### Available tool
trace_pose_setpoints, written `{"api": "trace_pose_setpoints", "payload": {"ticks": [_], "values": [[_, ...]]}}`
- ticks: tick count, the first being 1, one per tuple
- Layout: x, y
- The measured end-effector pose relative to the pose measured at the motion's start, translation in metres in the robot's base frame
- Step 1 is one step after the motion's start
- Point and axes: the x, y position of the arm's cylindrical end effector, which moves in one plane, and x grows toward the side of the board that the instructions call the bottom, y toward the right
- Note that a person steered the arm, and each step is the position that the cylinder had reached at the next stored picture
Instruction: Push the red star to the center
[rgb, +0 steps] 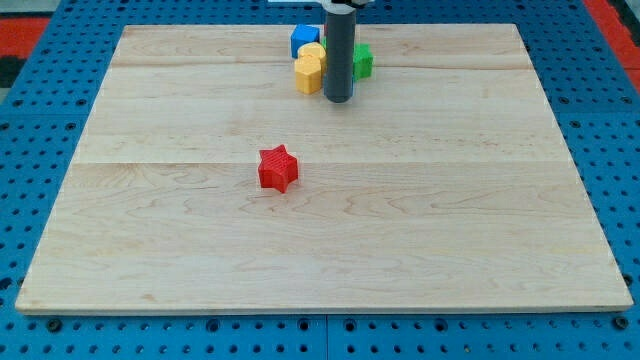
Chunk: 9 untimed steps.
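The red star (278, 168) lies on the wooden board (450, 200), a little left of the board's middle. My tip (338, 99) stands near the view's top, up and to the right of the red star and well apart from it. The rod stands right beside a cluster of blocks: a yellow hexagon-like block (308, 73) just left of it, a second yellow block (313, 52) above that, a blue block (302, 38) at the cluster's top left, and a green block (362, 60) on its right, partly hidden by the rod.
The board rests on a blue perforated table (50, 120). Red areas show at the view's top left corner (25, 25) and top right corner (612, 20).
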Motion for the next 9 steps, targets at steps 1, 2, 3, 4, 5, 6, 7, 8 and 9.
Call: {"api": "trace_pose_setpoints", "payload": {"ticks": [1,2,3,4,5,6,7,8,9], "values": [[0.025,-0.029],[0.026,-0.076],[0.037,-0.117],[0.067,-0.143],[0.099,-0.145],[0.113,-0.146],[0.113,-0.146],[0.113,-0.139],[0.114,-0.135]]}}
